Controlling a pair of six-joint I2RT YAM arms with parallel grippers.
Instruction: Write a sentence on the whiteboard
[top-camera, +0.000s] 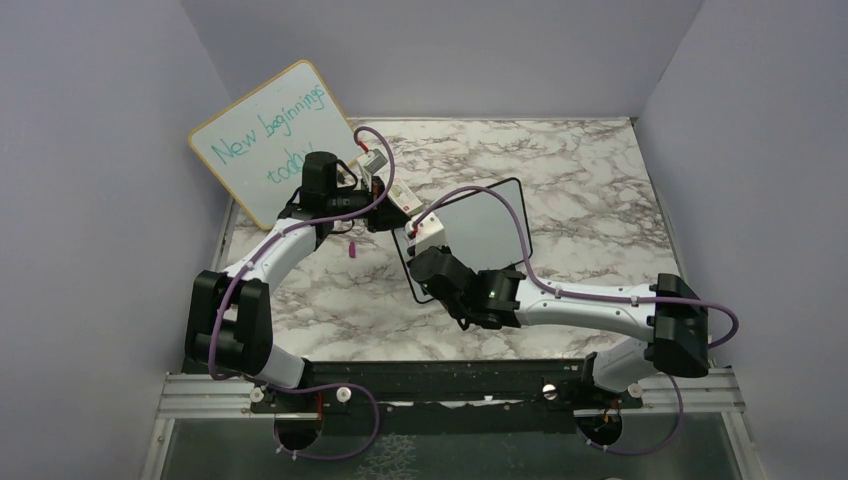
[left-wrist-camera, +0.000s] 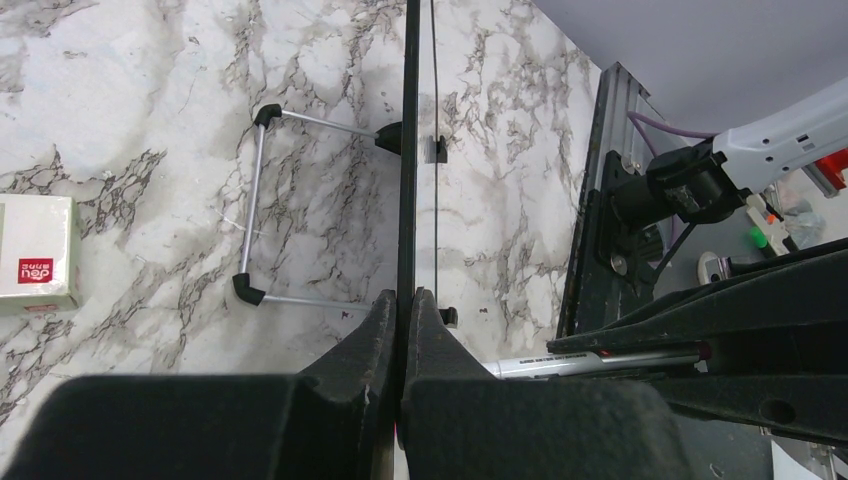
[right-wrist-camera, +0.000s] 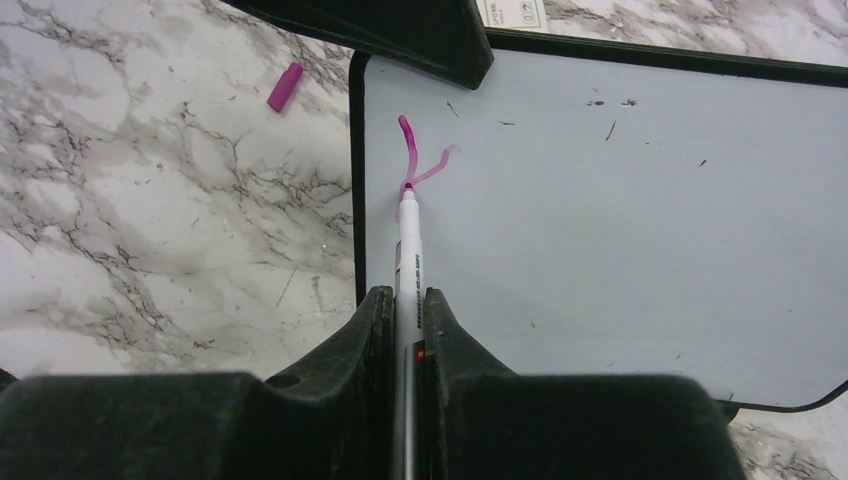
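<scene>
I have the whiteboard (top-camera: 480, 225) in the middle of the worktop (top-camera: 590, 170), turned at a slant to its edges. It is small and rectangular, with a thin black frame, rounded corners and a pale grey-white face carrying a few dark specks. Seen edge-on from the left wrist, its wire stand (left-wrist-camera: 250, 210) with two black feet reaches out over the marble. The sentence (right-wrist-camera: 415, 160) is only a first mark: a curved pink-purple stroke crossed by a fainter slash, close against the board's left edge near a corner.
</scene>
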